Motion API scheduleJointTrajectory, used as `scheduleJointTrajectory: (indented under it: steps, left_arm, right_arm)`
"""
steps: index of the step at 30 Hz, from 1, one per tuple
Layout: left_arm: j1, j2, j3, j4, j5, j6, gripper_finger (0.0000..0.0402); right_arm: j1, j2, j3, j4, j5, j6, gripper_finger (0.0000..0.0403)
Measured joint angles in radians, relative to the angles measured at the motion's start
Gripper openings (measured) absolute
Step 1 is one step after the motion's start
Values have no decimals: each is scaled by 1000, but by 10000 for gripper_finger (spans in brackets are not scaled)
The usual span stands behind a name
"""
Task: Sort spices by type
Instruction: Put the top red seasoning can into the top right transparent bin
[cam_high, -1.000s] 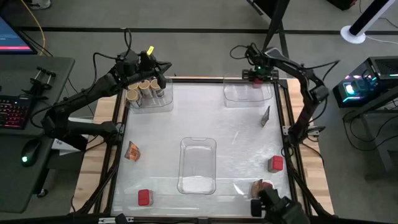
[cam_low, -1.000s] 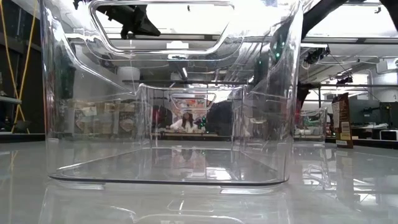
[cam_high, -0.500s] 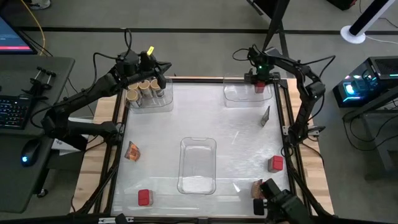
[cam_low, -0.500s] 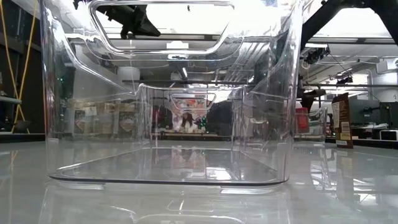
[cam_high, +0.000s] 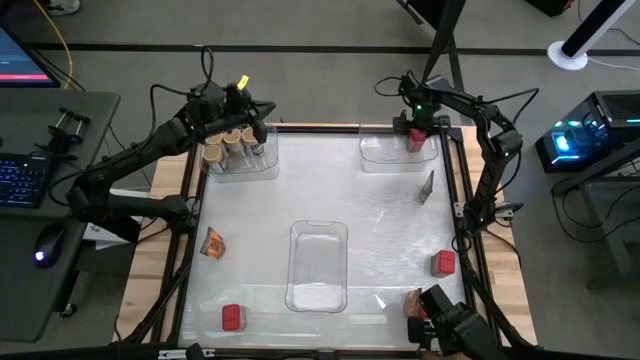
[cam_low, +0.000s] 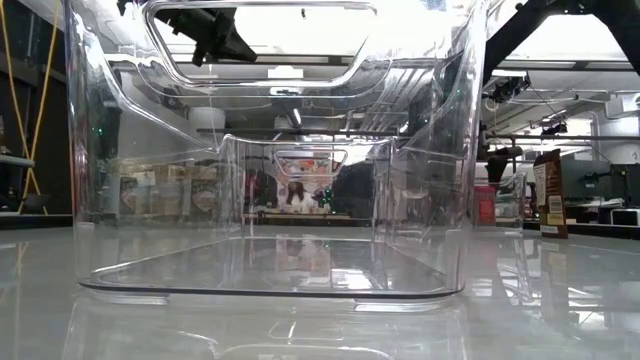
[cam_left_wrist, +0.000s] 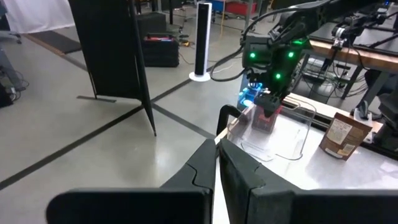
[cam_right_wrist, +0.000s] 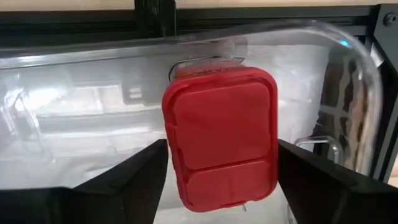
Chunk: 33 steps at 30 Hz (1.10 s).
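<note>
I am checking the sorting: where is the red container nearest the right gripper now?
In the high view, the red container is inside the clear tray at the table's far right corner, below the open right gripper.

A clear plastic tray sits in the middle of the table; two more clear trays stand at the far corners; a keyboard and a mouse lie on a side desk; a lit computer case stands on the opposite side.

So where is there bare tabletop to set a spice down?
Open patches: between the middle tray and the left foil packet, and between the jar tray and far-right tray. Crowded: near-right corner, with a red container and a packet.
</note>
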Motion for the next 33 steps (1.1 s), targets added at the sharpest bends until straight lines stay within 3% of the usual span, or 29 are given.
scheduleJointTrajectory:
  steps: [10, 16, 20, 25, 28, 33]
  left_arm:
    - [0, 0, 0, -37, 0, 0, 10]
    - [0, 0, 0, -41, 0, 0, 10]
    - [0, 0, 0, -45, 0, 0, 10]
    - [0, 0, 0, -45, 0, 9, 10]
    - [0, 0, 0, -46, 0, 9, 10]
    - [0, 0, 0, -52, 0, 8, 10]
  right_arm:
    - [0, -51, 0, -16, 10, -24, 281]
    - [1, -155, 0, -28, 44, -24, 281]
    - [49, -250, 1, -35, -16, -24, 281]
    - [227, -360, 0, -34, -115, 9, 282]
    - [403, -403, -9, -62, -144, 87, 282]
    - [744, -395, -14, -277, -147, 307, 282]
